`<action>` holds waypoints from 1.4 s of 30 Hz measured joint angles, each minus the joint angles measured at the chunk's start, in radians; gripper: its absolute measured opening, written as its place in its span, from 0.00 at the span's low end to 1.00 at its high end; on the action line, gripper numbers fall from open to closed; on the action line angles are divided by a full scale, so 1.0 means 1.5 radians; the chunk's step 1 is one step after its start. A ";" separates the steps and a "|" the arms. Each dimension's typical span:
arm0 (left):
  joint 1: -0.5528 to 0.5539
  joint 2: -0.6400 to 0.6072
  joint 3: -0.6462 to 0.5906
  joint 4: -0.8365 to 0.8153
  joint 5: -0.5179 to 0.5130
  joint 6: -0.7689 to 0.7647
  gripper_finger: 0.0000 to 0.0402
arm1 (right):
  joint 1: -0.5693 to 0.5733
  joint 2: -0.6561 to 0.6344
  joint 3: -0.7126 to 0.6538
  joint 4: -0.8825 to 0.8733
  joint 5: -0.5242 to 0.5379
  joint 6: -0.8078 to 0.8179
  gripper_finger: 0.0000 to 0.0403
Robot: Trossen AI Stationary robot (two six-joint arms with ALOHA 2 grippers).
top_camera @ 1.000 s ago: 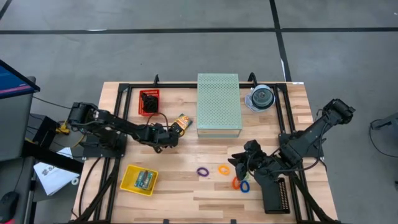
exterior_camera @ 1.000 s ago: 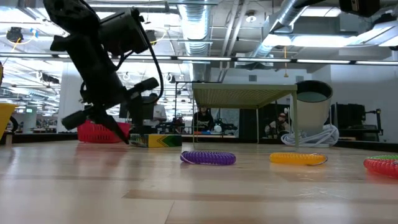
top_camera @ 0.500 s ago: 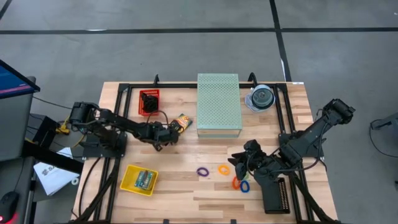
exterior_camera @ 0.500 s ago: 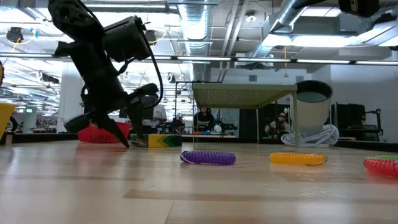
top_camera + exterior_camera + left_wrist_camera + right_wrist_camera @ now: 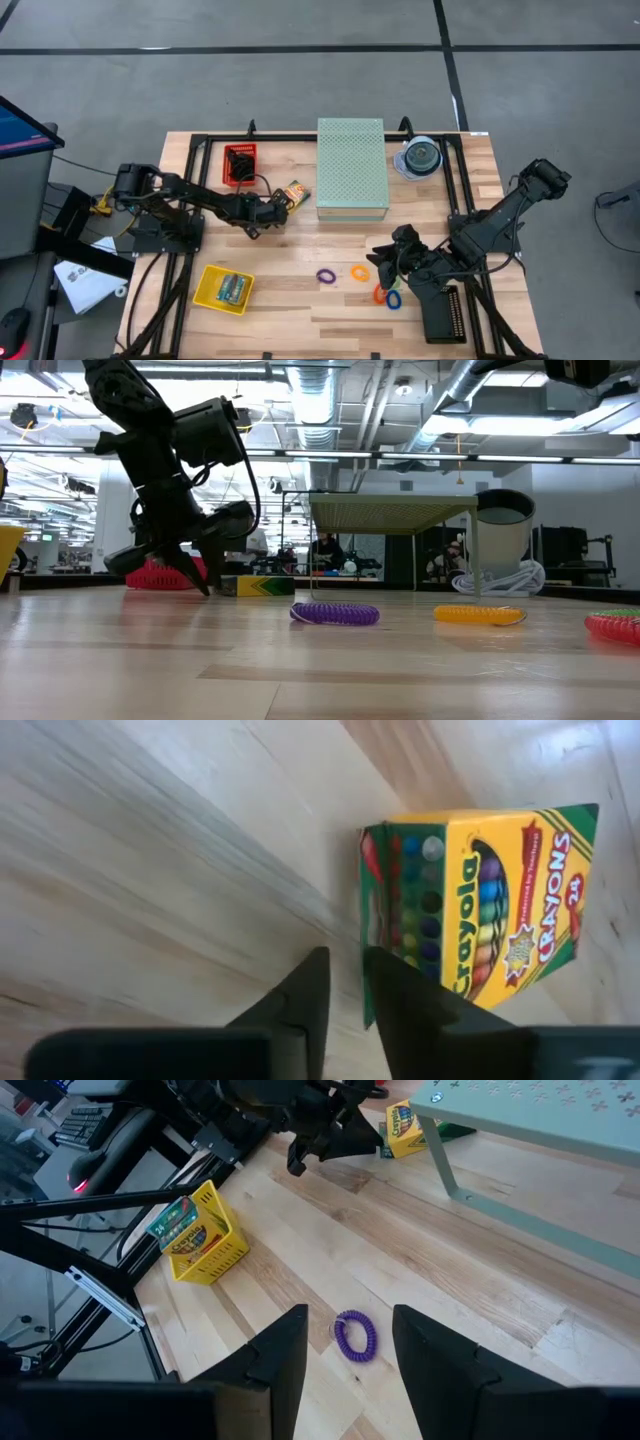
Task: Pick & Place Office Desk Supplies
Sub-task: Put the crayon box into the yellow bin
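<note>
A yellow Crayola crayon box (image 5: 293, 191) lies flat on the wood just left of the pale green perforated box (image 5: 352, 170). My left gripper (image 5: 345, 975) is low at the crayon box's end (image 5: 364, 920). Its fingers are nearly together, with a narrow gap still showing. My right gripper (image 5: 350, 1318) hangs open above the table on the right. A purple loop (image 5: 353, 1335) lies below it. Orange (image 5: 360, 271), red and blue loops (image 5: 386, 297) lie near it. My left gripper comes slanting down from the table's left. One finger (image 5: 400, 1005) lies over the crayon box's end edge (image 5: 363, 1005), and the other stands off the box over bare wood. I cannot tell whether a finger touches the box, which lies flat on the table.
A yellow bin (image 5: 206, 292) with a crayon box in it stands at the near left. A red basket (image 5: 239, 164) stands at the far left, and a pale round bin (image 5: 421, 158) at the far right. Black frame rails border the table.
My left gripper has moved a little toward the table's far edge and closer to the crayon box, staying low. My right arm has kept still.
</note>
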 joint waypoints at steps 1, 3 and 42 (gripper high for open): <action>0.000 0.000 0.000 -0.001 0.001 0.000 0.14 | 0.000 0.000 0.000 0.000 0.000 0.000 0.36; 0.000 0.011 0.001 0.000 -0.003 0.000 0.10 | 0.000 0.000 0.000 0.000 0.000 0.000 0.36; -0.048 -0.038 -0.032 -0.005 -0.086 -0.011 0.14 | 0.008 0.000 -0.001 -0.013 -0.001 0.041 0.36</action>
